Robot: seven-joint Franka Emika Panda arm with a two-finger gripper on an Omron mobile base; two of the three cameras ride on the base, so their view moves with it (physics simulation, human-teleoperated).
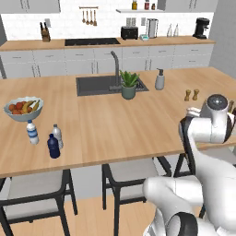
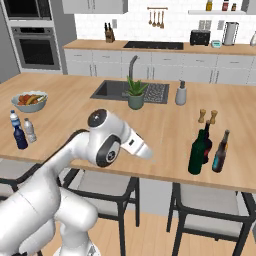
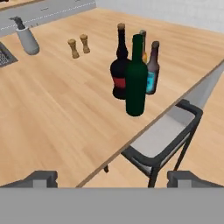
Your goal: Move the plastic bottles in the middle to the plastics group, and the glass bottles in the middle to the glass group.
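Gripper (image 3: 112, 178) spread wide, holding nothing, touching nothing. Green bottle (image 3: 136, 76) stands upright, neck up, apparently against the black bottle (image 3: 119, 70).

- No words, numbers, brand names or signs can be read in any of the views.
- The clear bottle (image 1: 32, 132) near the fruit bowl carries a blue label, but no lettering shows on it.
- The black round-bodied bottle (image 3: 119, 72) on the right of the counter wears a plain red band, with no print to make out.
- The dark brown bottle (image 3: 152, 70) behind it has a pale blue label, too small and blurred to read.
- The green wine bottle (image 3: 136, 78) in front bears no visible label.
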